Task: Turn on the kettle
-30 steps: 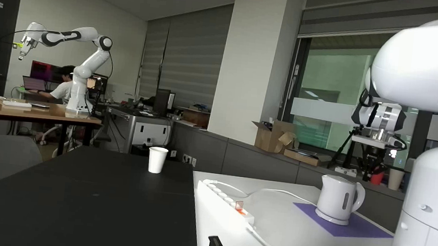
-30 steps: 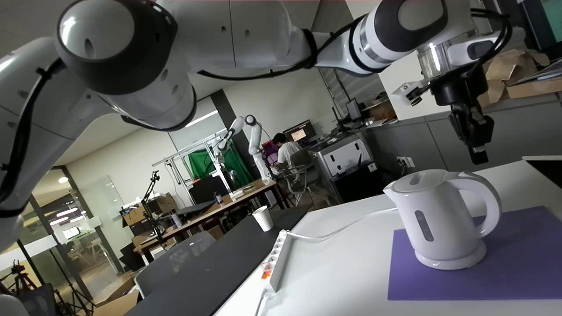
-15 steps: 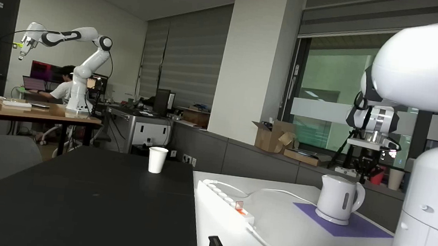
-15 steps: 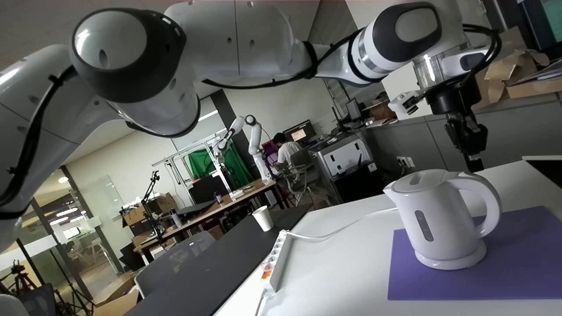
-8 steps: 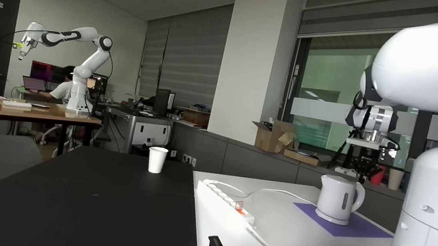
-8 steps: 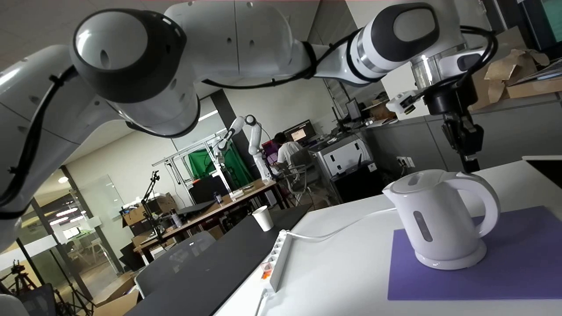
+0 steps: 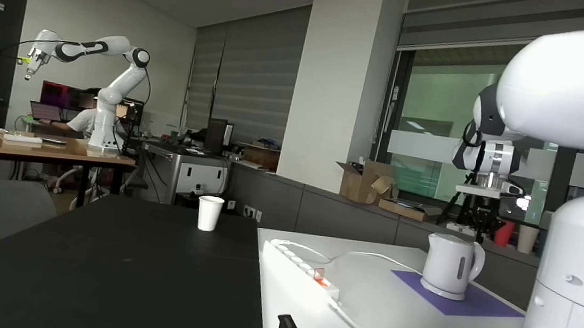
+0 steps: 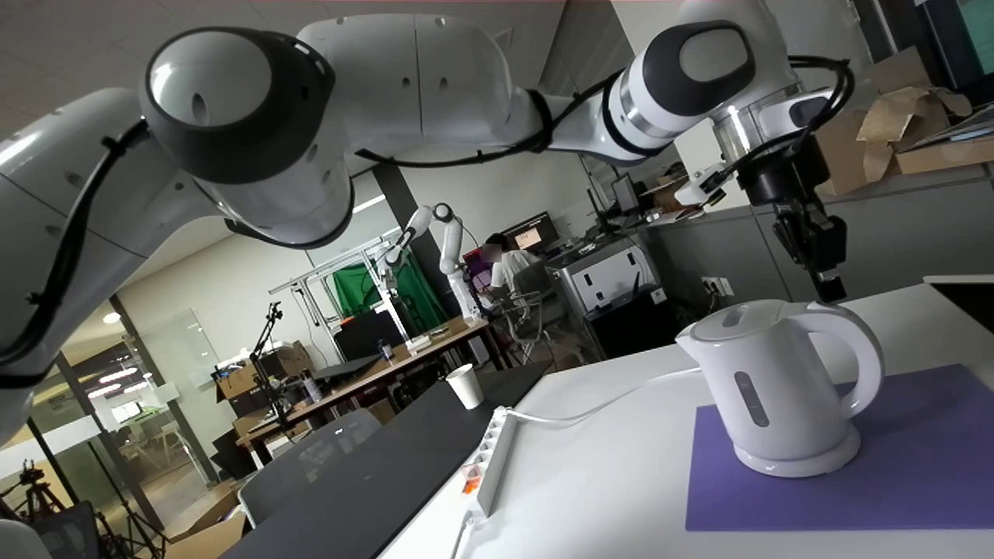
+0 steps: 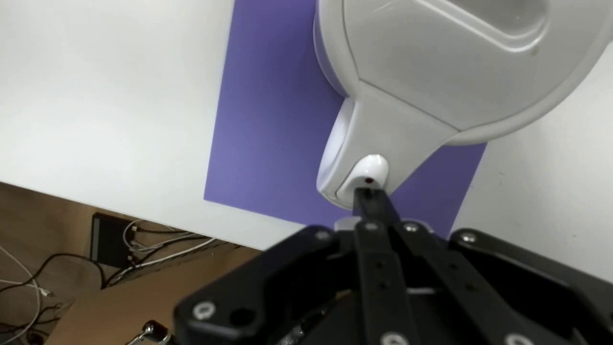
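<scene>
The white kettle stands upright on its base in both exterior views (image 7: 443, 264) (image 8: 765, 373), its loop handle on the right. In the wrist view the kettle (image 9: 455, 72) fills the top right. A white switch (image 9: 372, 167) with a small dark red dot sits on top of its handle. My gripper (image 9: 370, 194) is shut and empty, its fingertips together over the lower end of the switch. In the exterior views my gripper (image 7: 479, 236) (image 8: 831, 291) points down at the handle's top. I cannot tell for certain whether it touches the switch.
A purple mat (image 8: 916, 473) lies under the kettle on the white table (image 8: 598, 489). A white power strip (image 8: 495, 458) with a cord lies on that table. A white paper cup (image 7: 209, 213) stands on the adjoining black table (image 7: 127, 266). The table edge (image 9: 119, 215) is near the gripper.
My gripper has moved slightly leftward in both exterior views, staying near the handle's top. The kettle has shifted very slightly toward its spout side.
</scene>
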Controlling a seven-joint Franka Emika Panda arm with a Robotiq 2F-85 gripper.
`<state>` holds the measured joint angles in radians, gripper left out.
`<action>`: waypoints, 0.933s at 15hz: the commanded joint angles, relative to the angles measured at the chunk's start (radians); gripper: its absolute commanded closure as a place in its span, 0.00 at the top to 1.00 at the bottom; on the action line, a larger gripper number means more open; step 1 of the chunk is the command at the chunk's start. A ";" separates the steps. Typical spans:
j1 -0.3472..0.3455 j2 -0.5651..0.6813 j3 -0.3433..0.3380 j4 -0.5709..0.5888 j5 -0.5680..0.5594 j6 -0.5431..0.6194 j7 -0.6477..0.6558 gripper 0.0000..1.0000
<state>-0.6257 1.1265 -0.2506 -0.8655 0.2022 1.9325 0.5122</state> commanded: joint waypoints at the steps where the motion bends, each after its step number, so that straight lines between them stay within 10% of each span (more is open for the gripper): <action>1: 0.052 0.012 -0.032 -0.007 -0.043 0.031 0.040 0.00; 14: 0.150 -0.014 -0.095 -0.035 -0.088 0.099 0.035 0.00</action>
<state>-0.4913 1.1350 -0.3234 -0.8864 0.1289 2.0151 0.5176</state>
